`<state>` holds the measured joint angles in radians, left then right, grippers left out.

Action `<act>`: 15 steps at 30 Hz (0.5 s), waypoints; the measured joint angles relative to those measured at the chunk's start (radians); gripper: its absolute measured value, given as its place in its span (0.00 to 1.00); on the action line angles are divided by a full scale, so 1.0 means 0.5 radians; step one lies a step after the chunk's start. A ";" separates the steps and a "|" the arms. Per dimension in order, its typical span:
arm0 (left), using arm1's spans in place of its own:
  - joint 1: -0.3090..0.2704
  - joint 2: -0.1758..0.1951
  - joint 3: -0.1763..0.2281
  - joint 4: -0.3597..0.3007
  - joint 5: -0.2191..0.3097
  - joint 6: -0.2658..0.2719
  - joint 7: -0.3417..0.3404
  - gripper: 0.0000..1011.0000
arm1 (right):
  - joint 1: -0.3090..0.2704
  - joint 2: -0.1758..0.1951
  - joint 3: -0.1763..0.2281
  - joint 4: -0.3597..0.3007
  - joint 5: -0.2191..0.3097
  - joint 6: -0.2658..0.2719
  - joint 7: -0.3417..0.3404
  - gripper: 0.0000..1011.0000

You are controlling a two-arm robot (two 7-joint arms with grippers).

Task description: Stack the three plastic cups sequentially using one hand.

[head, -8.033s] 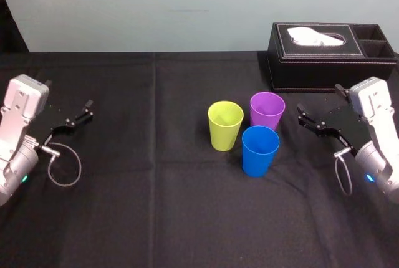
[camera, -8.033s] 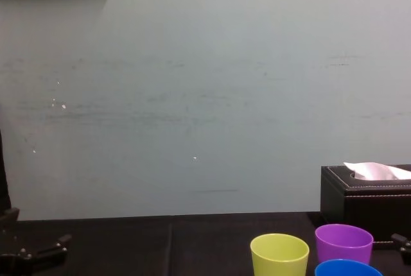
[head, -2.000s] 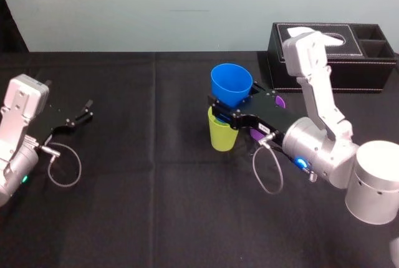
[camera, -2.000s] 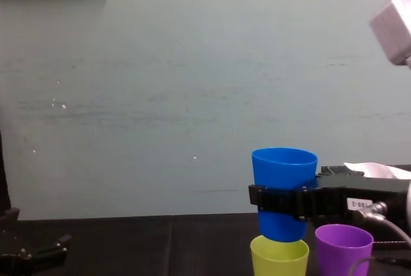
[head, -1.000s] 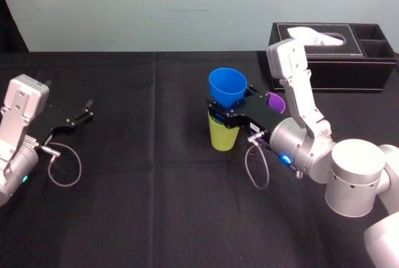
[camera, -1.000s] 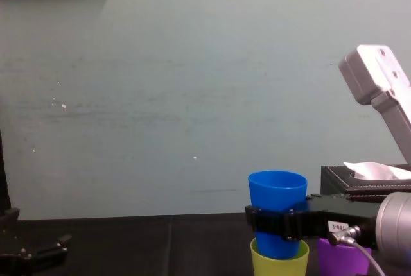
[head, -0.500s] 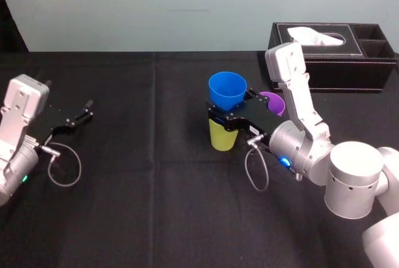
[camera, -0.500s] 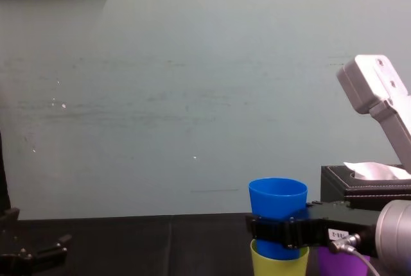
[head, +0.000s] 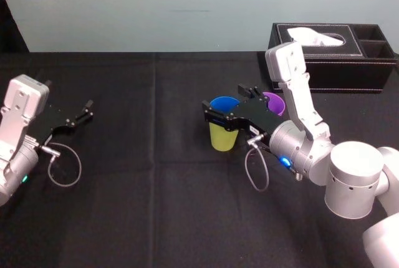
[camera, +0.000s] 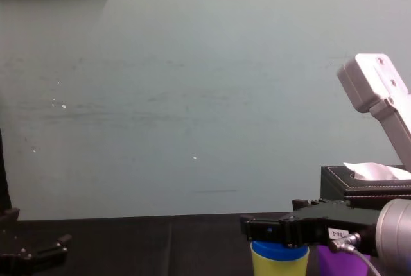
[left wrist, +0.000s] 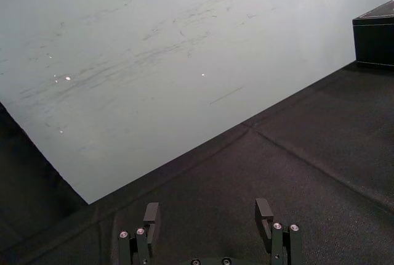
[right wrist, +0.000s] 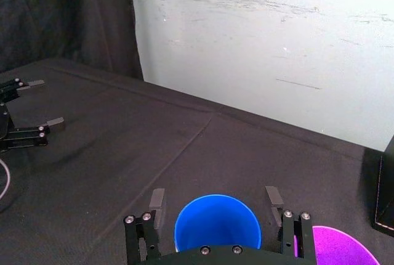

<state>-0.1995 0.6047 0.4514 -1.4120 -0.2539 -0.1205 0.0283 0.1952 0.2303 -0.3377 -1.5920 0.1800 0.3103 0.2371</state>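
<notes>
Since the blue cup [head: 222,102] is seated in the yellow-green cup [head: 221,138] and flanked, untouched, by the wide-spread, empty right gripper [right wrist: 214,198], the pair could be clipped and toppled against the purple cup [head: 273,101] just beside if withdrawal is skewed; the left gripper [left wrist: 207,212] is parked far left, spread open.

The blue cup [head: 222,103], held half a second ago partway above the yellow-green cup [head: 222,139], now sits nested deep inside it, only its rim showing. The right gripper [right wrist: 215,198] has let go, its fingers spread clear of the rim.
</notes>
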 joint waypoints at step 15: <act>0.000 0.000 0.000 0.000 0.000 0.000 0.000 1.00 | -0.223 0.163 0.165 -0.255 0.036 -0.177 0.046 0.99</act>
<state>-0.1995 0.6047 0.4514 -1.4120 -0.2539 -0.1205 0.0283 0.0838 0.3116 -0.2553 -1.7194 0.1980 0.2221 0.2603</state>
